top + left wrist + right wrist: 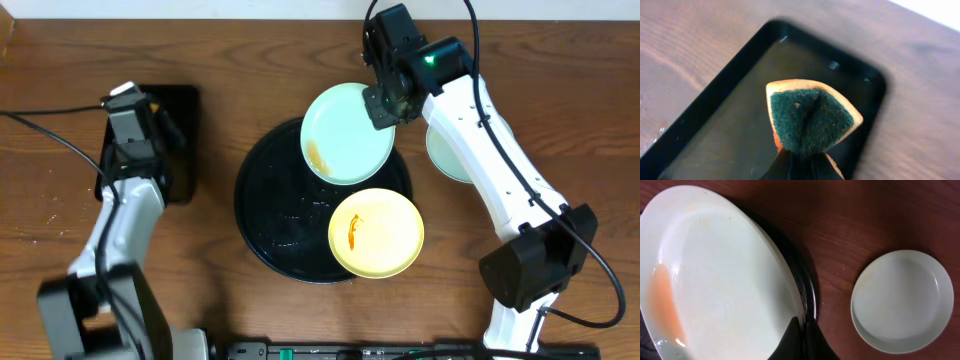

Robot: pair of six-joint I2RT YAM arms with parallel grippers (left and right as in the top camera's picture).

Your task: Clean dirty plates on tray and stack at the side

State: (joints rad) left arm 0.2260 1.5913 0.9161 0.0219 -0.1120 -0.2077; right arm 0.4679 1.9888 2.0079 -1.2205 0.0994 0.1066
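A pale mint-blue dirty plate [347,133] [715,280] with an orange smear on its left side is held tilted over the far right rim of the round black tray [270,205] [808,287]. My right gripper [385,105] [804,330] is shut on that plate's right rim. A pale yellow plate [376,232] with an orange smear lies on the tray's near right part. Another mint-blue plate [447,152] [902,300] sits on the table right of the tray and looks clean. My left gripper [168,127] [800,167] is shut on a green and orange sponge [810,120].
A rectangular black tray [180,140] [725,120] lies at the left under the sponge. The right arm [500,170] crosses over part of the clean plate. Bare wooden table [60,230] surrounds both trays.
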